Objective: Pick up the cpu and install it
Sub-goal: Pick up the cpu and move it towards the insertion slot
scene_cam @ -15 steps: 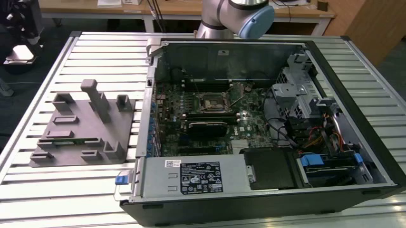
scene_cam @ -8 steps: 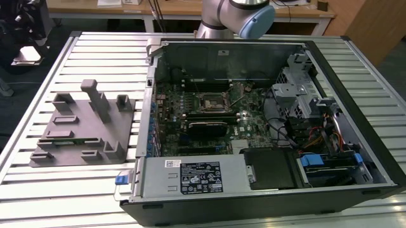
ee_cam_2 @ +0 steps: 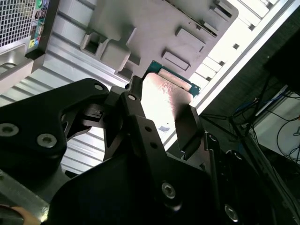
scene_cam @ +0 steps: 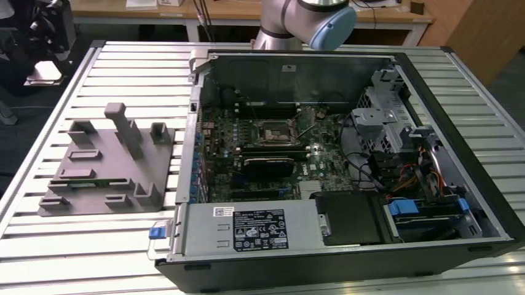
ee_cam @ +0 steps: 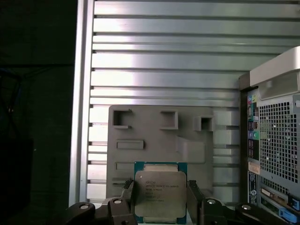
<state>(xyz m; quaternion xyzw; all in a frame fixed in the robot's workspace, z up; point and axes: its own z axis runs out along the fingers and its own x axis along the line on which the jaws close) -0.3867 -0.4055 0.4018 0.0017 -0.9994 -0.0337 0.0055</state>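
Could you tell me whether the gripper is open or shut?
Shut on the cpu: in both wrist views the gripper's fingers sit against the cpu's opposite edges, above the grey tray.

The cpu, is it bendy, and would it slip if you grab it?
Probably stiff: the cpu is held flat in the end effector, with no sag. Its shiny metal top looks smooth, so maybe slippery. It looks thin and small, so likely light.

Silver-topped square cpu (ee_cam: 160, 194) (green board edge), flat in the gripper (ee_cam: 161, 202) grasp.
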